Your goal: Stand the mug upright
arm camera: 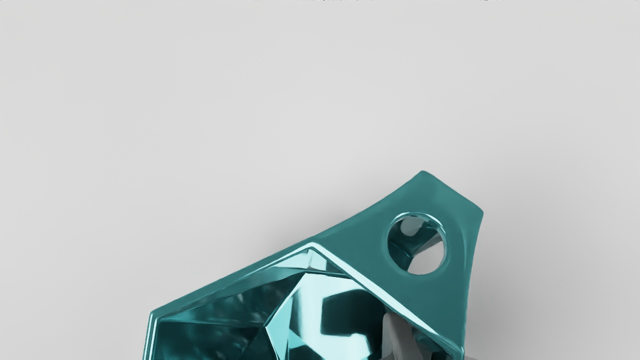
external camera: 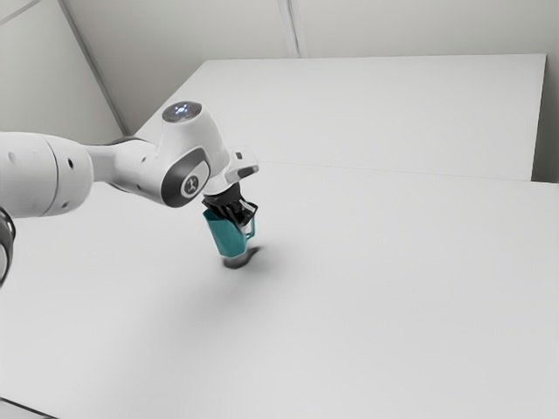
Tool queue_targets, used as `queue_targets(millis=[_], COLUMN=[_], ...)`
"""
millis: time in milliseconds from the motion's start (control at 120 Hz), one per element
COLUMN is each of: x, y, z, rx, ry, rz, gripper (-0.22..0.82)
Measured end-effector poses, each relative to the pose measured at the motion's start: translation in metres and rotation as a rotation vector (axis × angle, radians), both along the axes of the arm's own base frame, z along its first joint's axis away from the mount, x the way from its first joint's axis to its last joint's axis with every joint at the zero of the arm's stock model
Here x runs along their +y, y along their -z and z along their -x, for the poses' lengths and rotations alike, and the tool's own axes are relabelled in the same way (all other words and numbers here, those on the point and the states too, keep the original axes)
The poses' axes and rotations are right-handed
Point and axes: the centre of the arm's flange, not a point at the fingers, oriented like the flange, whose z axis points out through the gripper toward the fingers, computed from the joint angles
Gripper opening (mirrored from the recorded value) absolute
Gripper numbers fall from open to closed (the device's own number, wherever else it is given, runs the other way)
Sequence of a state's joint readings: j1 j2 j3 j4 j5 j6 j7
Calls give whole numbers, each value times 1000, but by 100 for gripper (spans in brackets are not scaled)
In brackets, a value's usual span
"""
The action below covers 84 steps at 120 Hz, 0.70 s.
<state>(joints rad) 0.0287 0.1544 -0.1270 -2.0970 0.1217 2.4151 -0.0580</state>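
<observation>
The black gripper (external camera: pixel 232 211) points down at the top of the teal mug (external camera: pixel 227 236) in the exterior view. The mug's opening faces up towards the hand, its body leans a little, and its handle is on the exterior view's right. In the wrist view the gripper (arm camera: pixel 436 348) pinches the wall of the mug (arm camera: pixel 350 252) beside the handle: one grey finger is inside the opening, and a sliver of the other shows outside. The mug's base is just above a dark shadow; whether it touches the table cannot be told.
The white table (external camera: pixel 376 288) stretches around the mug. A raised white panel or surface (external camera: pixel 376 113) stands behind it, and a dark-edged corner (external camera: pixel 26 408) lies at the exterior view's lower left.
</observation>
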Motion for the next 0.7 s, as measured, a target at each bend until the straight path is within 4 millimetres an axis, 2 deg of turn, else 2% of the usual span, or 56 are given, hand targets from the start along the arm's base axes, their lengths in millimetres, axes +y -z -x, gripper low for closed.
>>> queue_targets(millis=[258,600,700], x=[-1,-2,-2], y=[1,14,16], z=[-3,-6,-6], rx=[-29,-22,-19], ry=[11,8,9], rz=[-13,-12,-9], gripper=[-18,-18,3])
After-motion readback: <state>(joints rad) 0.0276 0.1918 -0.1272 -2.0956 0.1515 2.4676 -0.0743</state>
